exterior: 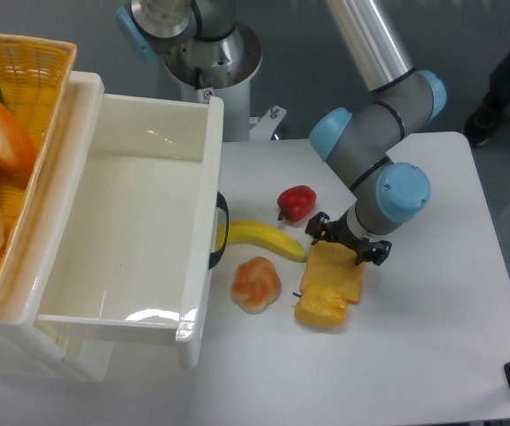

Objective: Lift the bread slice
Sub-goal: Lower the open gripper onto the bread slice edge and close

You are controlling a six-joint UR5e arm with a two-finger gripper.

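The bread slice is golden orange with a darker crust. It sits at the table's middle right, and its lower edge overlaps a yellow bell pepper. My gripper comes down from the upper right onto the slice's top end. Its two black fingers stand on either side of that end, spread wide open. The slice looks tilted. I cannot tell whether it still rests on the table.
A pale-orange knotted bun lies left of the slice, a banana above it, and a red pepper behind. An open white drawer fills the left. A wicker basket with food stands at the far left.
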